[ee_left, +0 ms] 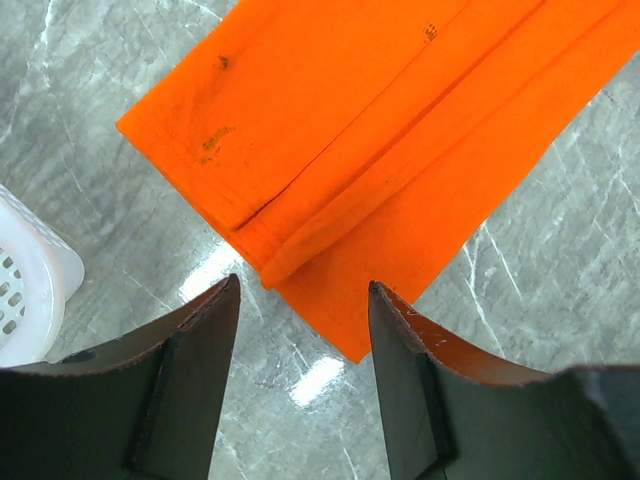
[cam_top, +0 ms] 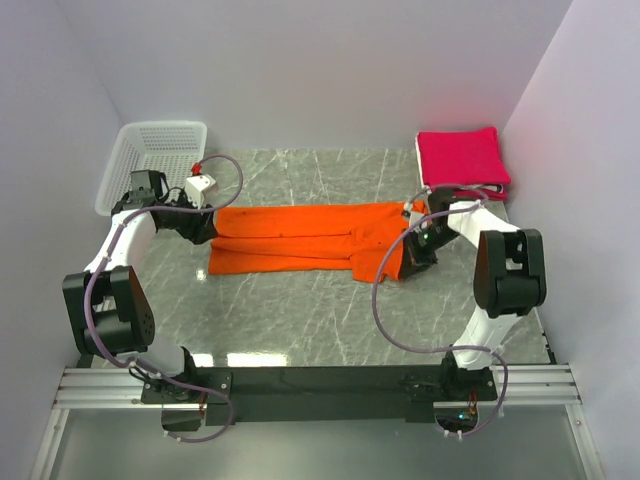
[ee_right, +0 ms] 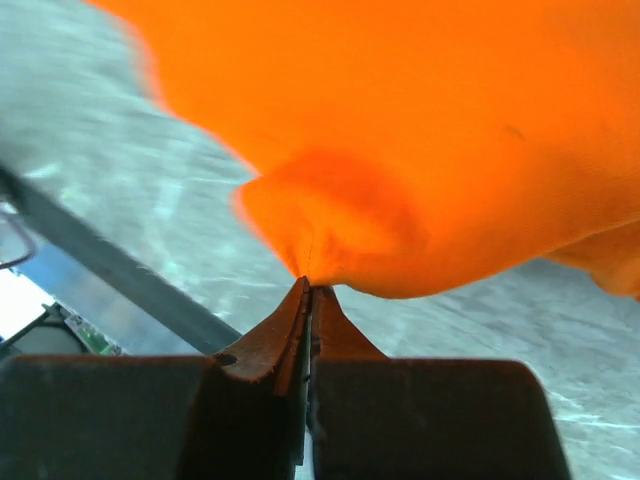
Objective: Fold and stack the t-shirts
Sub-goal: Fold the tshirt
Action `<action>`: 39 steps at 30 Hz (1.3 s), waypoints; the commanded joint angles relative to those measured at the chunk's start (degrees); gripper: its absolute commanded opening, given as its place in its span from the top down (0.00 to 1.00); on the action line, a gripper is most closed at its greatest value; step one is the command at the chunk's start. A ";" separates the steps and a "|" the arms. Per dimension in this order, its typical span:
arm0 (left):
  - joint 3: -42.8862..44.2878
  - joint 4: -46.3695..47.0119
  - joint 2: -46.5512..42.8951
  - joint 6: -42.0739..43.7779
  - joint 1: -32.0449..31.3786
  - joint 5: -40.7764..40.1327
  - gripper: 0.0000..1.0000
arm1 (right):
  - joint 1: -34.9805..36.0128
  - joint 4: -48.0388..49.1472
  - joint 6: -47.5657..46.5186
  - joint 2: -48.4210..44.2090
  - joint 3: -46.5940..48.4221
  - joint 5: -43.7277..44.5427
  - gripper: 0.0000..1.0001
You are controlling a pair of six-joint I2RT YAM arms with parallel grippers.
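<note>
- We see a grey, marble-veined table [cam_top: 300, 320] closed in by pale walls, with both arms reaching over it from the near edge.
- The orange t-shirt [cam_top: 300, 240] lies across the middle of the table as a long band running left to right. It is folded lengthwise, and its right end is wider and rumpled.
- The right gripper [cam_top: 415, 245] sits at that right end. In its wrist view the right gripper [ee_right: 308, 290] has its jaws pressed together on a pinched ridge of the orange cloth [ee_right: 450, 130], which bulges up from the table [ee_right: 150, 230] just beyond the fingertips.
- The left gripper [cam_top: 205, 228] is at the shirt's left end. In its wrist view the left gripper [ee_left: 303, 300] is spread apart with nothing between the fingers. The shirt's corner and layered folds [ee_left: 400, 130] lie just beyond the tips, and we see bare table [ee_left: 100, 200] beneath.
- The folded crimson-pink t-shirts [cam_top: 460, 158] are stacked in the far right corner, close to the orange one. A white layer shows at the stack's near edge.
- A white mesh basket [cam_top: 150, 160] stands at the far left against the wall, and its corner [ee_left: 30, 280] shows beside the left fingers.
</note>
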 commanded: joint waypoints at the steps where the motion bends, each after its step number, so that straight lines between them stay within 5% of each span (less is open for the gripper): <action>1: 0.13 1.65 -0.34 -1.16 -0.09 1.93 0.41 | 0.35 0.39 -1.95 -6.25 6.27 -9.98 1.00; 14: 1.89 2.88 2.65 -2.65 -0.09 2.02 0.40 | 0.00 6.10 4.98 9.03 33.16 -7.36 1.00; 27: 1.71 6.04 6.86 -2.74 -0.27 -2.02 0.40 | -1.49 17.27 11.76 13.43 33.45 -0.76 1.00; 39: 3.12 6.57 7.66 -3.54 -0.97 -2.11 0.39 | -1.49 6.03 6.40 13.00 33.28 -7.35 1.00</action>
